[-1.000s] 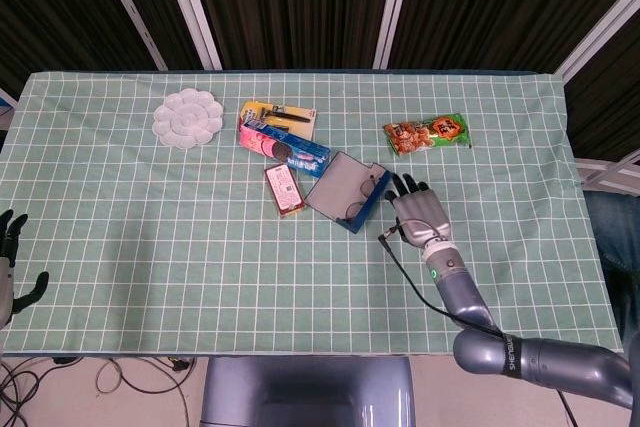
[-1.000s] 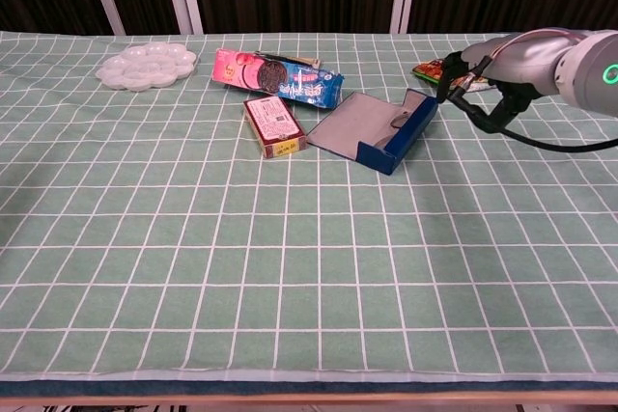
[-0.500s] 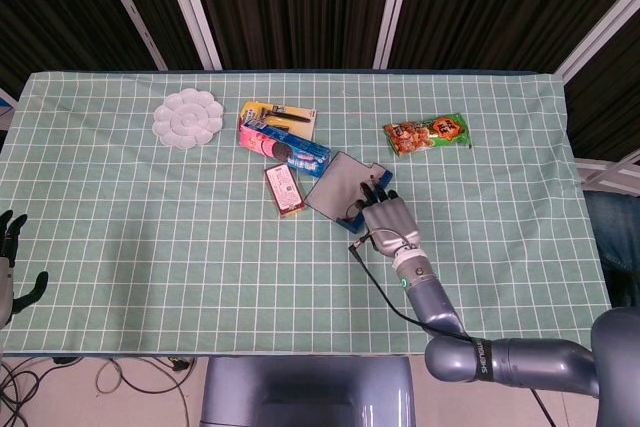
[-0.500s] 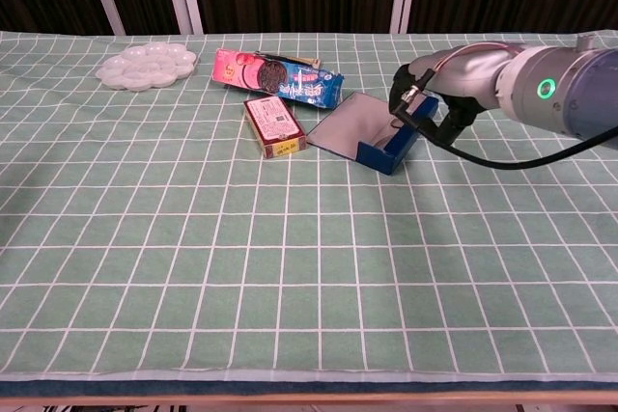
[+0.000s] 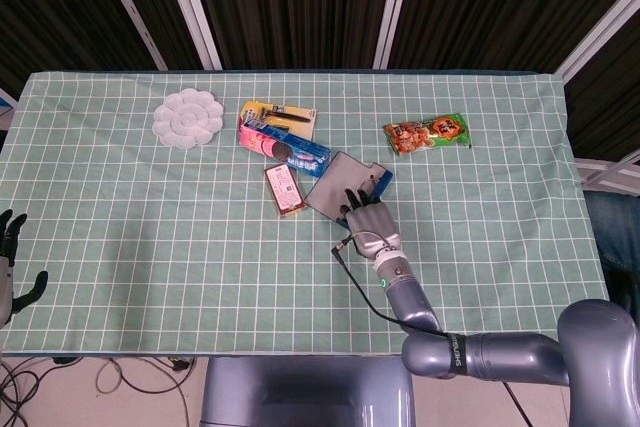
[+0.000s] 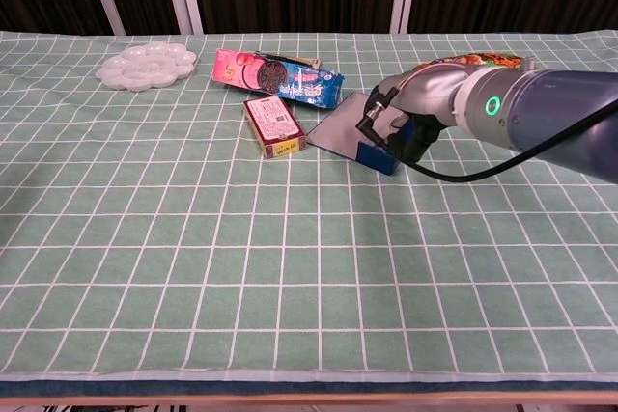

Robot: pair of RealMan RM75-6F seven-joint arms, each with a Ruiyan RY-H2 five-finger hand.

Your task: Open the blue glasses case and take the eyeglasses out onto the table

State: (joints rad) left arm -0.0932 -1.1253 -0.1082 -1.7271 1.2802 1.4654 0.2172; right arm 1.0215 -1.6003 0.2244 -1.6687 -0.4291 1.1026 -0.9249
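Note:
The blue glasses case lies open mid-table, its grey-lined half flat toward the left and its blue tray toward the right. My right hand hovers over the tray's near end, its dark fingers stretched out into the case. The eyeglasses are hidden beneath those fingers, and whether they touch them I cannot tell. In the chest view the right hand shows dark behind the blue wall. My left hand hangs at the table's near left edge, fingers apart, holding nothing.
A red box lies just left of the case, with a blue and pink cookie pack and a carded item behind it. A white palette sits far left. An orange snack bag lies to the far right.
My right hand has slid left from beside the case's right end to over its tray, fingers now covering the eyeglasses. The left hand has not moved.

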